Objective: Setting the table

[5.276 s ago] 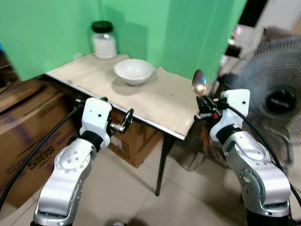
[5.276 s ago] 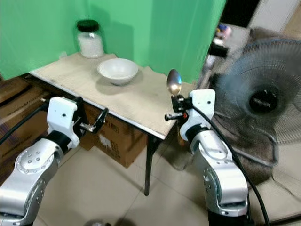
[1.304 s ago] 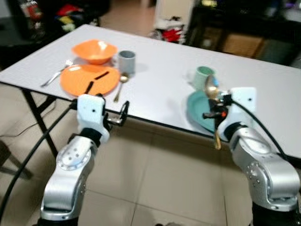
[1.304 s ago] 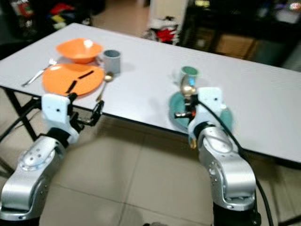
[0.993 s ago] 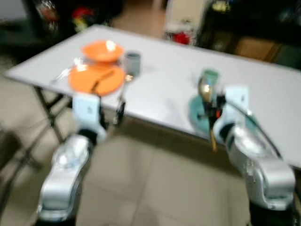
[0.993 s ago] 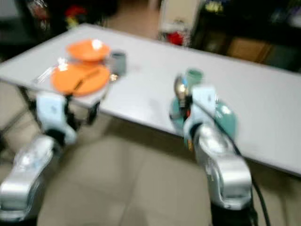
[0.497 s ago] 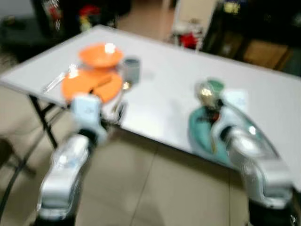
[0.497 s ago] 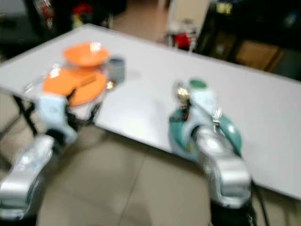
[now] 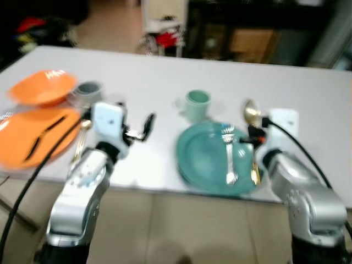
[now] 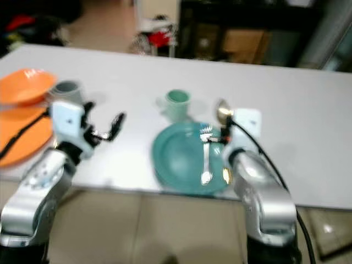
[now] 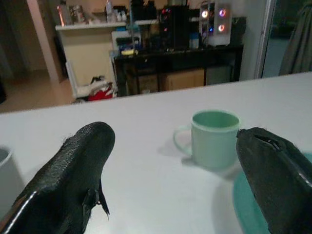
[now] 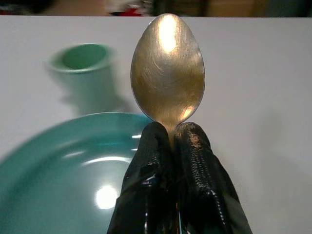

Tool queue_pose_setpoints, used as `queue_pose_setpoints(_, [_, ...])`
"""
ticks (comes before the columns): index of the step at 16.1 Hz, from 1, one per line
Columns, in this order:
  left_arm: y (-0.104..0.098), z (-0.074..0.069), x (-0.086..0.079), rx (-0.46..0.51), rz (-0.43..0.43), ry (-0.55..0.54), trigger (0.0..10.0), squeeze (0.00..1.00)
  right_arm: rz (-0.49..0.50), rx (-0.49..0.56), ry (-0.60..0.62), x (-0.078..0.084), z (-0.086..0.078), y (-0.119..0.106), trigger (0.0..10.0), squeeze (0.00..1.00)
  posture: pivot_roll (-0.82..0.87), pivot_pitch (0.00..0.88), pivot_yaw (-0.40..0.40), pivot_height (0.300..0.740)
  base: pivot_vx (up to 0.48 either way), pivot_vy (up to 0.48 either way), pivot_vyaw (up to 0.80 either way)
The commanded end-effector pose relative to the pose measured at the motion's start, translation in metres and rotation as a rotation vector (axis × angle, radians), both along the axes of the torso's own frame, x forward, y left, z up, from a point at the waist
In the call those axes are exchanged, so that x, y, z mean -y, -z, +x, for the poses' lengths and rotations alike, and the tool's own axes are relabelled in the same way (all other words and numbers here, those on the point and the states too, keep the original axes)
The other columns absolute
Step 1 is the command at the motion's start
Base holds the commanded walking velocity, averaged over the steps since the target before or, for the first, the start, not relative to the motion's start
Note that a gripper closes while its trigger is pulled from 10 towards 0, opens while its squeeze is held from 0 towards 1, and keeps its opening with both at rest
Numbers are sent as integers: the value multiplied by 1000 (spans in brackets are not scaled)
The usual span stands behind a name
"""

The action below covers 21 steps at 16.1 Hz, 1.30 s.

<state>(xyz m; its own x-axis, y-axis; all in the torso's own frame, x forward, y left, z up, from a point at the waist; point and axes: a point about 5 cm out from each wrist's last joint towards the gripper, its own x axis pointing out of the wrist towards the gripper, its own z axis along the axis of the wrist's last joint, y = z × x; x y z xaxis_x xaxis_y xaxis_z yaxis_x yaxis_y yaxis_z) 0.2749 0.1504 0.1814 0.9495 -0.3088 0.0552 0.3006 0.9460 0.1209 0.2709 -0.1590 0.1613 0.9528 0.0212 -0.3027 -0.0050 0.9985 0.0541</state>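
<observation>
Golden and scuffed, the spoon (image 12: pixel 167 68) stood bowl-up in my right hand (image 12: pixel 170 146), whose two fingers were pinched tight together on its neck. It hung above the teal plate (image 9: pixel 203 159), toward that plate's 3 o'clock rim, where a silver fork (image 9: pixel 229 154) already lay. The green mug (image 9: pixel 196 104) sat at the plate's 12 o'clock, just beside it on the white worktop (image 9: pixel 165 77).

Since a second ago I had walked the rig round and squared it to this setting: the plate had sat off under the right arm, and now lay centred before me, so I judged the carry finished and the laying-down next, beside the fork or just off the rim.

My left hand (image 9: pixel 144 127) hung empty with its fingers spread wide, over the worktop at the plate's 9 o'clock. Farther out that way lay the finished orange setting: plate (image 9: pixel 33 137), bowl (image 9: pixel 43 88) and grey cup (image 9: pixel 88 91).
</observation>
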Motion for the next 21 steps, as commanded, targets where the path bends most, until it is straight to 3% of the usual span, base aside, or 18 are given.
queue_pose_setpoints(1, [3,1,-10,-24,13,-29,10000,0,11,24,-47,-11,-1,-7,10000,0,82,0,2,740,0,0,0])
queue_pose_setpoints(5, [3,5,-6,-33,12,1,10000,0,10,-3,-55,-11,-5,-4,10000,0,59,0,35,740,0,161,0])
queue_pose_setpoints(12, [5,5,-13,-39,28,-17,10000,0,-5,-34,-153,-24,-3,-2,10000,0,87,0,9,740,0,479,-164])
queue_pose_setpoints(16, [8,2,-9,-55,77,17,10000,0,-40,-82,-161,-26,7,2,10000,0,97,0,13,740,0,-435,0])
queue_pose_setpoints(21, [8,-5,4,-77,82,140,10000,0,-90,-120,-108,-15,26,4,10000,0,105,0,16,740,0,0,0])
